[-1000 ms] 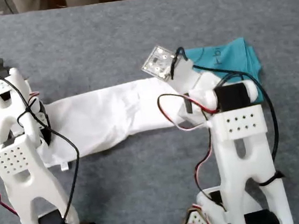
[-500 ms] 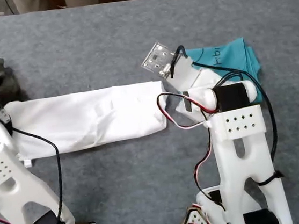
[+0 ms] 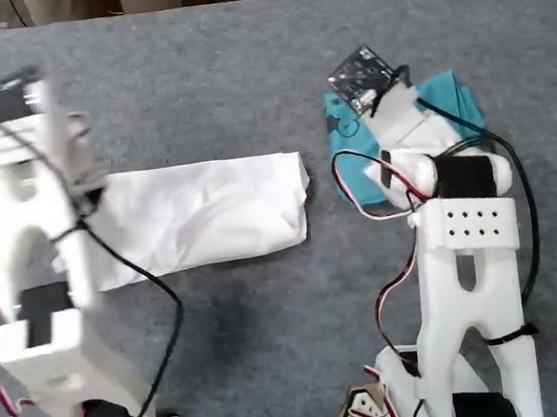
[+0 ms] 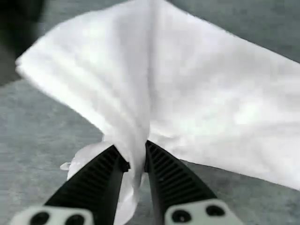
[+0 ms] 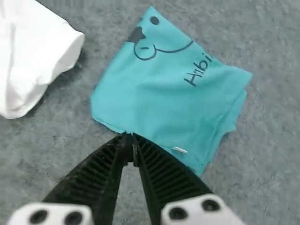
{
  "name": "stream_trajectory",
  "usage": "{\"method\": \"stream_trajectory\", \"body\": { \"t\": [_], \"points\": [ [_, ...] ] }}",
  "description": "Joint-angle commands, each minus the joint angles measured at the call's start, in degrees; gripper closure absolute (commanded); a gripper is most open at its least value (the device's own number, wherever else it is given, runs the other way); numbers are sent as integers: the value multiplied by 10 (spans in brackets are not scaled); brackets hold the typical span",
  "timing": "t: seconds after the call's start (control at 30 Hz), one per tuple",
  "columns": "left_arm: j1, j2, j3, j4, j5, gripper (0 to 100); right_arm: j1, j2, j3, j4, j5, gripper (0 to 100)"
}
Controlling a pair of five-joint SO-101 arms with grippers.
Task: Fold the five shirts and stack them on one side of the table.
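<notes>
Left gripper (image 4: 136, 161) is pinching a raised pleat of the white shirt (image 4: 211, 108), with fabric caught between the two ribbed black fingers (image 4: 101, 178) and bunching up above them. In the high view the white shirt is lying as a long folded band across the grey table (image 3: 243, 72), its rolled right end sitting near the middle. Its left end is passing under the left arm (image 3: 29, 227), which is hanging over that end. Right arm (image 3: 468, 237) is standing over the table's right half. Right gripper (image 5: 130, 140) is showing its jaws pressed together, tips hovering well above the near edge of the teal shirt (image 5: 173, 89); whether any cloth is caught there cannot be told. The teal shirt is lying folded flat on the table, dark print facing up, near the white shirt's rolled end but apart from it, with a strip of bare table showing between them.
</notes>
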Motion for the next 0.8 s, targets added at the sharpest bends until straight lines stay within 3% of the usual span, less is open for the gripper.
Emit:
{"method": "stream_trajectory", "body": {
  "t": [0.0, 0.37, 0.77],
  "points": [
    [86, -32, -27, 0, 44, 982, 33, -19, 21, -27, -4, 997],
    [264, -14, -41, -87, 69, 982, 71, -19, 58, -56, -6, 997],
    [367, 121, -127, -118, 69, 982, 71, -15, 60, -64, -7, 997]
  ]
}}
